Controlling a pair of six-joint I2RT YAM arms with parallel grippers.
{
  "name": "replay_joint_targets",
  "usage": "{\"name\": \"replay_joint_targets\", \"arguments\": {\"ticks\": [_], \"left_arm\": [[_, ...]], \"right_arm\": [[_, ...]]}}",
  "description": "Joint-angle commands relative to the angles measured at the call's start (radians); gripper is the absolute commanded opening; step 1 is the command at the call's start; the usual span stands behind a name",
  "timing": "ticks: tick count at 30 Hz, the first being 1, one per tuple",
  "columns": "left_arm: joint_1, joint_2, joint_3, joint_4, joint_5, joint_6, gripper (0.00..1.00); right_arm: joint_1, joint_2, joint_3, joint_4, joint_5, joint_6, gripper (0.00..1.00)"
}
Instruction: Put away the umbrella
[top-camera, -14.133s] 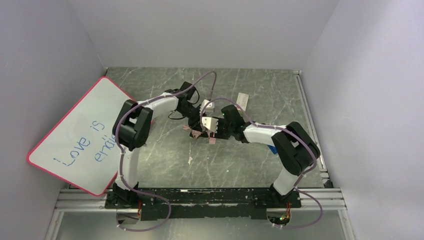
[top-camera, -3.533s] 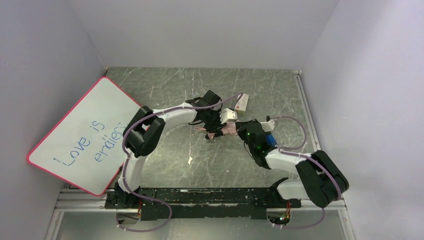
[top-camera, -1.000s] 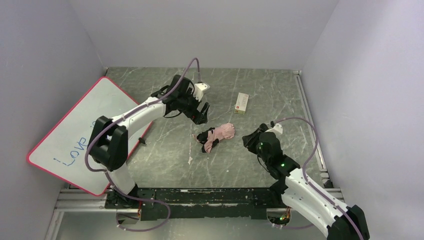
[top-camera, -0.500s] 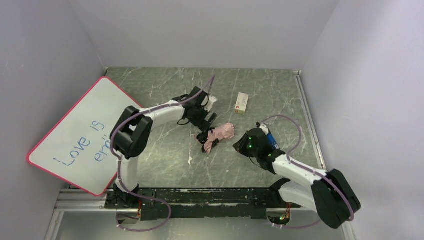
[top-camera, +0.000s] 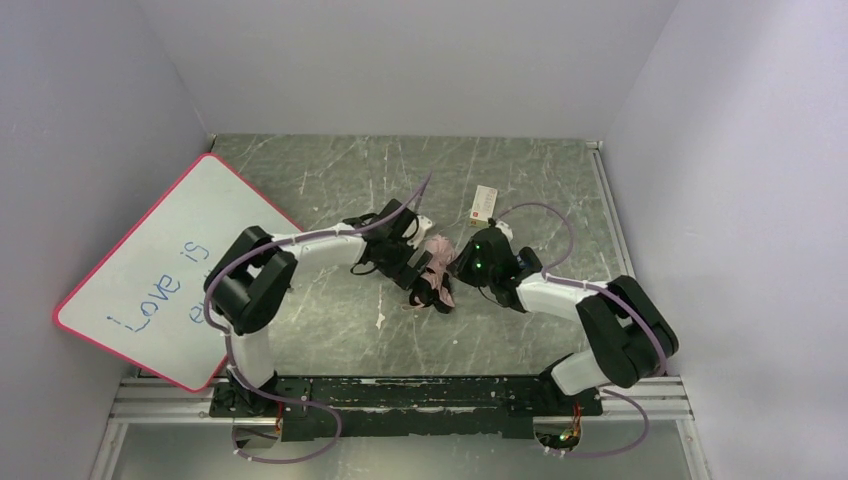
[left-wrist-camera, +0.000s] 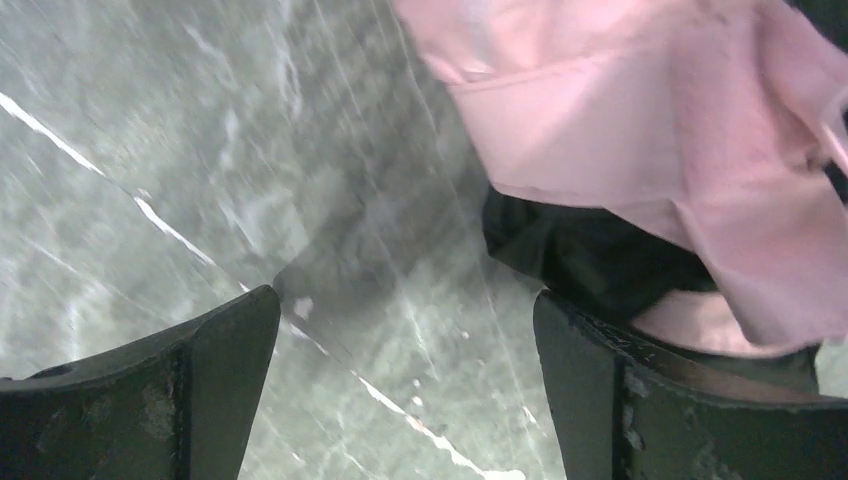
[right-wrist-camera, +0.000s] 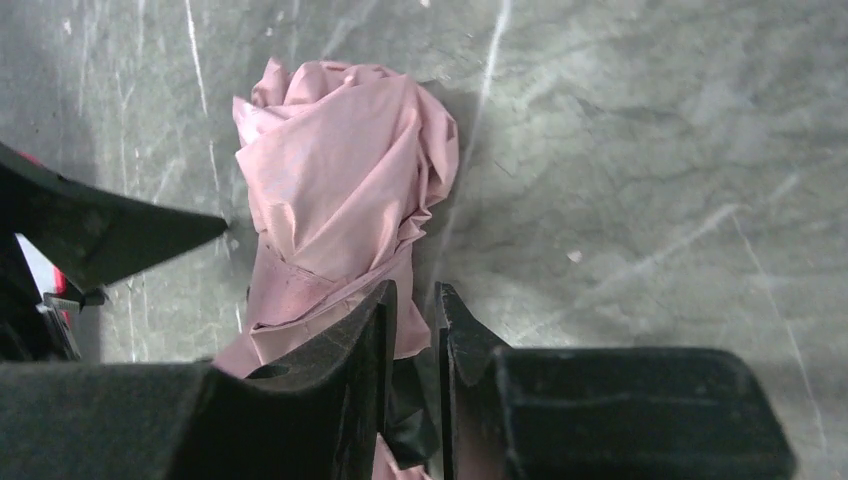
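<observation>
The umbrella (top-camera: 437, 272) lies collapsed but loosely bunched (pink out, black peeking) mid-table (top-camera: 540, 180), so tidying looks unfinished. The left gripper (left-wrist-camera: 400, 310) gapes wide beside it. The right gripper (right-wrist-camera: 415, 295) is narrowed over its fabric, and whether it grips I cannot tell.

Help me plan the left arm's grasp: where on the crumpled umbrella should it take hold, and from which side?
Probably the bunched pink middle of the umbrella, jaws across its length, coming down from the side of the left gripper: it lies flat and elongated, and that open gripper sits right beside it.
</observation>
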Motion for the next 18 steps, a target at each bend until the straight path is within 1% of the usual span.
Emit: {"name": "replay_joint_targets", "arguments": {"ticks": [1,4,7,10,12,15,18], "left_arm": [[-0.022,-0.088,-0.059,0.009,0.008,-0.059,1.00],[-0.021,-0.134,-0.062,-0.009,-0.036,-0.069,1.00],[-0.013,-0.189,-0.050,-0.019,-0.121,-0.083,1.00],[0.014,-0.259,-0.028,-0.033,-0.177,-0.125,1.00],[0.033,-0.307,-0.016,-0.038,-0.186,-0.145,1.00],[0.038,-0.415,-0.041,-0.002,-0.190,-0.144,1.00],[0.038,-0.547,-0.107,0.049,-0.193,-0.148,1.00]], "right_arm": [[0.003,0.020,0.046,0.041,-0.025,-0.066,0.24],[0.003,-0.026,0.044,0.002,0.011,-0.101,0.24],[0.002,-0.106,0.039,-0.077,0.071,-0.152,0.26],[0.002,-0.217,0.037,-0.176,0.131,-0.197,0.31],[0.002,-0.311,0.036,-0.256,0.170,-0.228,0.36],[0.002,-0.466,0.040,-0.350,0.220,-0.262,0.47],[0.002,-0.633,0.052,-0.414,0.254,-0.308,0.72]]}}
